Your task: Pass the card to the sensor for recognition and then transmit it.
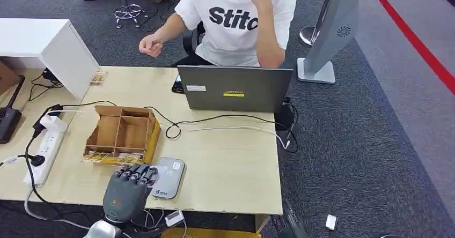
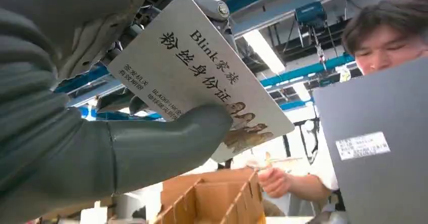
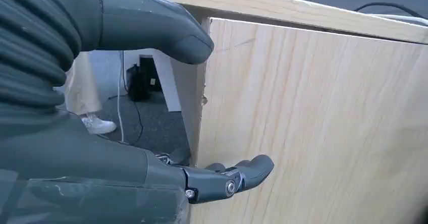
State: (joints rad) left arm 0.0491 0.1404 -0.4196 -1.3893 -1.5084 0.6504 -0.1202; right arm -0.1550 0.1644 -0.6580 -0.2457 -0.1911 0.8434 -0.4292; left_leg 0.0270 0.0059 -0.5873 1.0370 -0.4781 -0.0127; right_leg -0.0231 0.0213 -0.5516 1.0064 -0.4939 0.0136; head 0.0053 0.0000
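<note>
Head view: your left hand [image 1: 127, 190], pinching the card [image 2: 202, 72], hovers at the grey sensor [image 1: 167, 177]; handover remains. Right hand [image 3: 151, 108] hangs empty, fingers apart.

Light wood table [image 1: 225, 157] in front of me, on grey carpet [image 1: 349, 141]. Red stripe [image 1: 413, 39] runs across the carpet at far right. White cabinet [image 1: 48, 45] at the table's far left corner. Grey stand with a flat base [image 1: 327, 34] on the floor beyond the right end. Chrome chair base [image 1: 127, 13] further back. Overhead: blue beams [image 2: 303, 70] and a bright strip light [image 2: 265, 50]. Table's side panel [image 3: 313, 123] is plain wood grain.
</note>
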